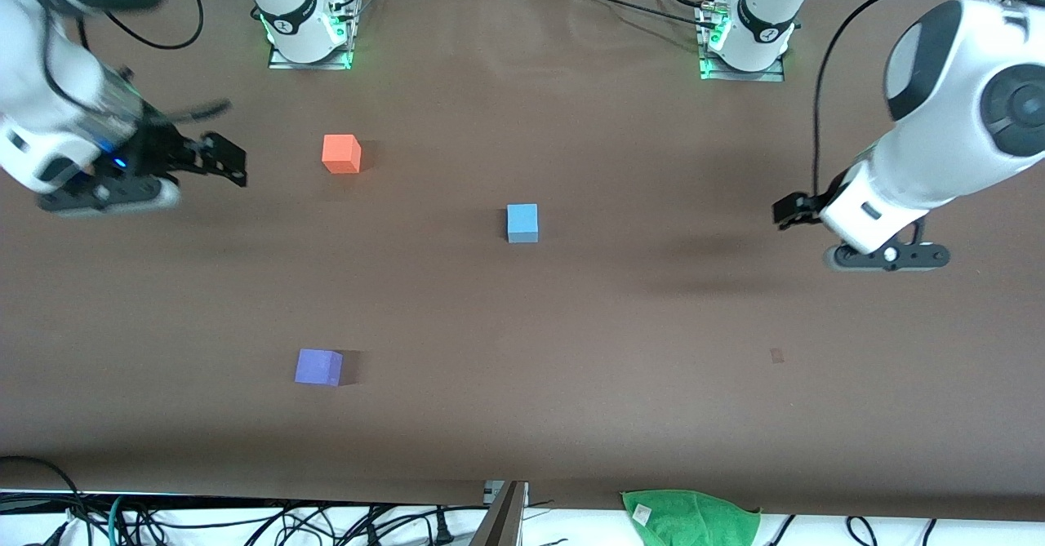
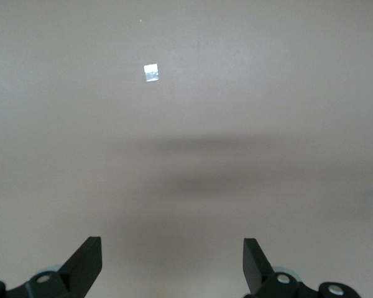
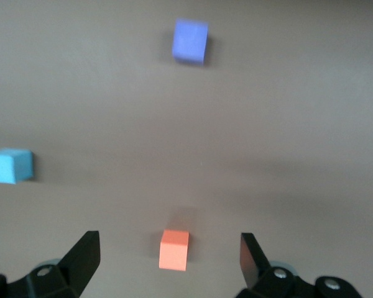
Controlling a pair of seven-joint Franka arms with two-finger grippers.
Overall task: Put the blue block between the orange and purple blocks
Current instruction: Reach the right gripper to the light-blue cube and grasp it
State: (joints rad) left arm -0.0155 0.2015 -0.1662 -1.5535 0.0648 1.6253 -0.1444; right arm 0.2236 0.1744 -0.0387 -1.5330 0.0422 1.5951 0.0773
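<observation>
The blue block (image 1: 522,223) sits mid-table. The orange block (image 1: 341,154) lies farther from the front camera, toward the right arm's end. The purple block (image 1: 318,366) lies nearer the camera, also toward that end. My right gripper (image 1: 222,157) hangs open and empty over the table beside the orange block. Its wrist view shows its open gripper (image 3: 169,242), the orange block (image 3: 174,249), the blue block (image 3: 10,166) and the purple block (image 3: 190,41). My left gripper (image 1: 788,207) is open and empty (image 2: 172,245) over bare table at the left arm's end.
A green cloth (image 1: 690,517) lies at the table's front edge. A small pale mark (image 1: 776,355) is on the table near the left arm's end, also in the left wrist view (image 2: 151,72). The arm bases (image 1: 309,32) stand along the back edge.
</observation>
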